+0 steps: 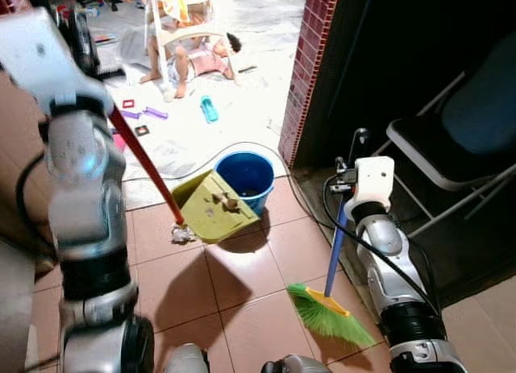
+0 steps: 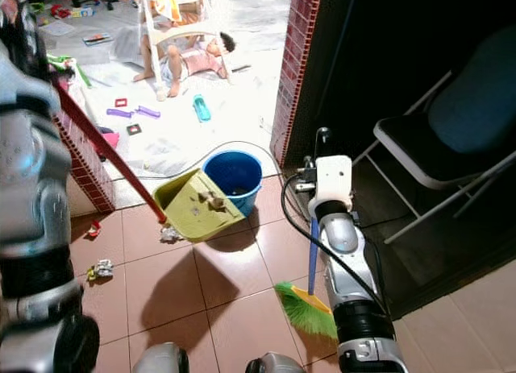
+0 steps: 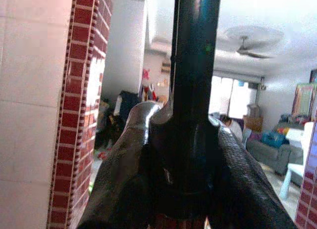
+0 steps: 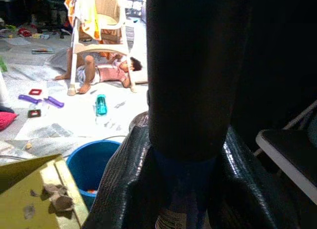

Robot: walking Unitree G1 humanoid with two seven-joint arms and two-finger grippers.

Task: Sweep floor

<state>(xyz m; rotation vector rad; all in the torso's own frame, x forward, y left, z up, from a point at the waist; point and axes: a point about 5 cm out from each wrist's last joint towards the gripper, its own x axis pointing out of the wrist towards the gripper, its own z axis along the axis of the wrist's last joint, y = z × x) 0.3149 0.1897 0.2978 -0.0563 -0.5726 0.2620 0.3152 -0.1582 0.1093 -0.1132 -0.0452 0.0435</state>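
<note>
Left gripper [image 3: 181,189] jaws clamp the dustpan [image 1: 214,205] handle; bucket [image 1: 245,176] at its 2 o'clock; right gripper [image 4: 185,189] jaws clamp the broom [image 1: 329,308].

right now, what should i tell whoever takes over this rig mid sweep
Left pincer: shut on the red dustpan handle.
Right pincer: shut on the blue broom handle, green bristles on the tiles.
Yellow dustpan is tilted against the blue bucket, with scraps on it.
Done: some litter collected.
Left: tip the scraps into the bucket, then sweep the crumpled bits on the tiles.
</note>
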